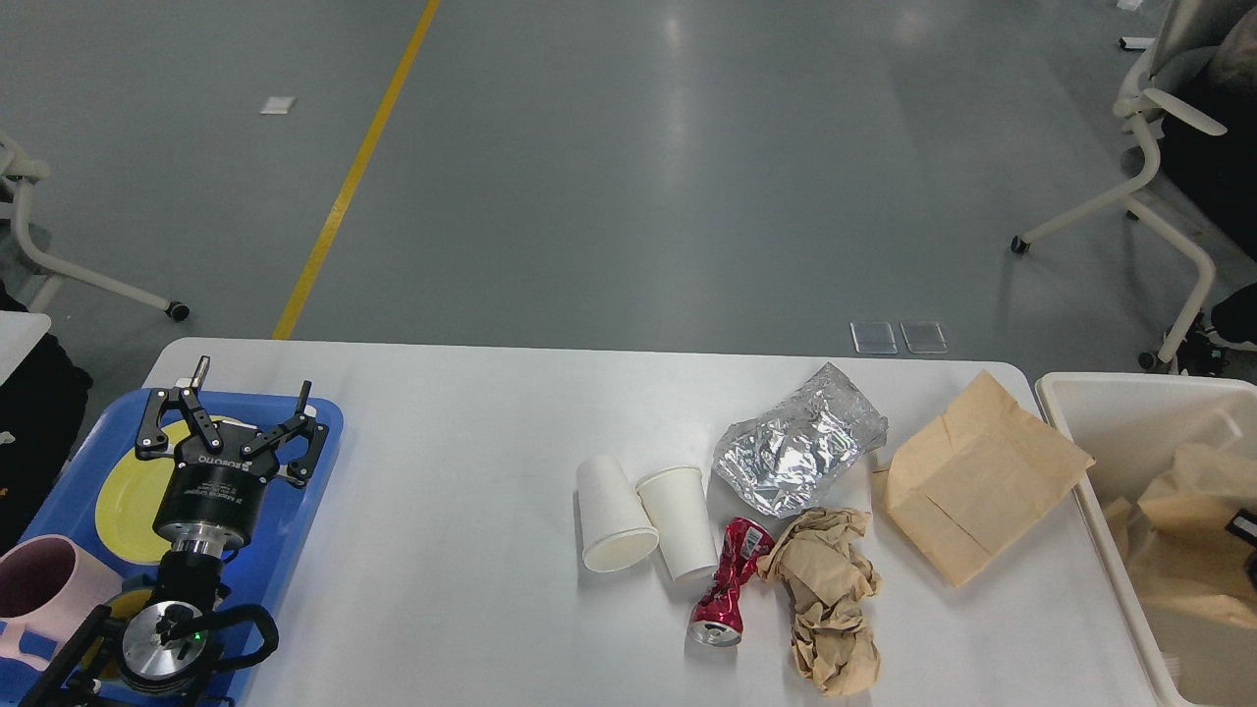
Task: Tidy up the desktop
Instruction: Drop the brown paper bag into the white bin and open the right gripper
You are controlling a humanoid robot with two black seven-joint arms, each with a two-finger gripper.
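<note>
The white desktop (471, 471) carries two white paper cups lying side by side (614, 516) (680, 520), a crushed red can (727, 584), a crumpled brown paper (825, 599), a silver foil bag (795, 457) and a flat brown paper bag (972, 486). My left gripper (241, 407) is open and empty above the blue tray (295, 511). A brown paper bag (1188, 520) lies inside the cream bin (1110, 403). A small dark part (1243, 530) shows at the right edge over the bin; it may be my right gripper, and its fingers cannot be told apart.
The blue tray at the left holds a yellow plate (123, 501) and a pink mug (39, 589). The cream bin stands off the table's right end. Office chairs stand on the floor at far right (1169, 147) and far left (29, 245).
</note>
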